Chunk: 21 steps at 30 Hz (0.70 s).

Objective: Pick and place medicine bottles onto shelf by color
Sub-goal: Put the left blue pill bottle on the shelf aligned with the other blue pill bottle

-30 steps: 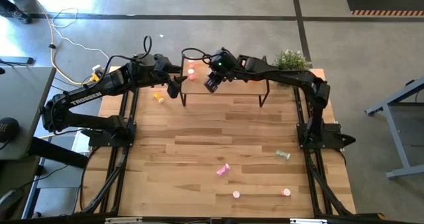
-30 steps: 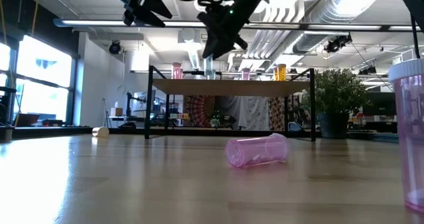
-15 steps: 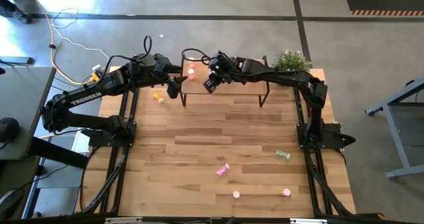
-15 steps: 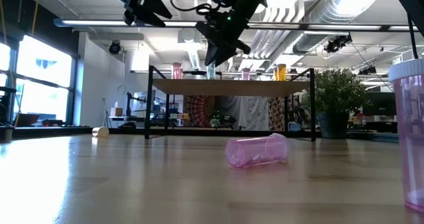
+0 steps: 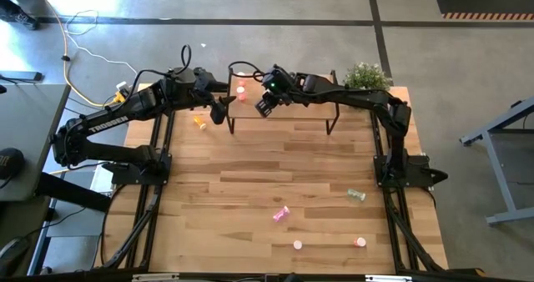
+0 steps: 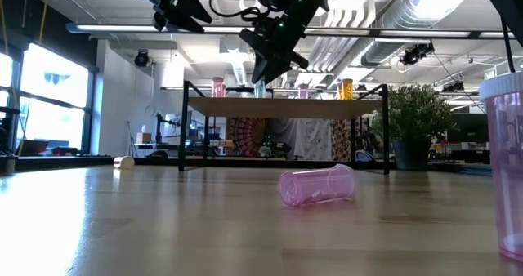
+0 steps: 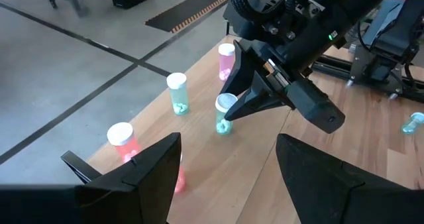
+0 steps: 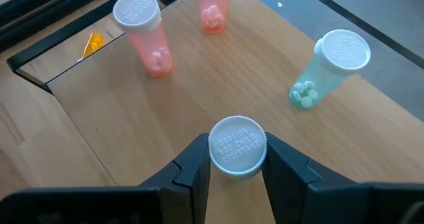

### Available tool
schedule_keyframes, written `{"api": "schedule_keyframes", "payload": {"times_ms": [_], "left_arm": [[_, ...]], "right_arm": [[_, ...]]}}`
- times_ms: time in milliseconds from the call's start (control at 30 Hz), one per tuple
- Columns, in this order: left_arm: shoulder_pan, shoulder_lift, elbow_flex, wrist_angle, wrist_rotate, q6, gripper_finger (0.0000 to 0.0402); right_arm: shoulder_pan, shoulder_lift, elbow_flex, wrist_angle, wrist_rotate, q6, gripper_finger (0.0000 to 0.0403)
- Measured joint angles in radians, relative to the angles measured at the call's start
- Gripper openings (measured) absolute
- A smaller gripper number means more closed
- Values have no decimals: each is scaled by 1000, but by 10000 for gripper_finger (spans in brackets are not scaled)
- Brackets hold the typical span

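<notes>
From above, our left arm reads TROSSEN; its left gripper (image 5: 219,108) hovers spread beside the shelf (image 5: 288,108). At the right wrist, our right gripper (image 8: 236,159) pinches a green bottle (image 7: 224,114) on the shelf, cap (image 8: 237,145) reading "CAUTION NOT CHILD RESISTANT".

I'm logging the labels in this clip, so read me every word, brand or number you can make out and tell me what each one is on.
"CAUTION NOT CHILD RESISTANT": embossed on the white cap of the bottle between the right hand's fingers.
"TROSSEN": white lettering on the left arm, seen from above.
The other bottle caps show embossed marks too blurred to read.
No other text can be made out.
</notes>
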Motion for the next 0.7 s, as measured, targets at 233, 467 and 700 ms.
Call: {"api": "schedule_keyframes", "payload": {"times_ms": [233, 467, 700], "left_arm": [[0, 0, 0, 0, 0, 0, 236], [0, 0, 0, 0, 0, 0, 236], [0, 0, 0, 0, 1, 0, 236]], "right_arm": [[0, 0, 0, -2, 0, 21, 126], [0, 2, 0, -6, -3, 24, 183], [-2, -2, 0, -5, 0, 53, 192]]}}
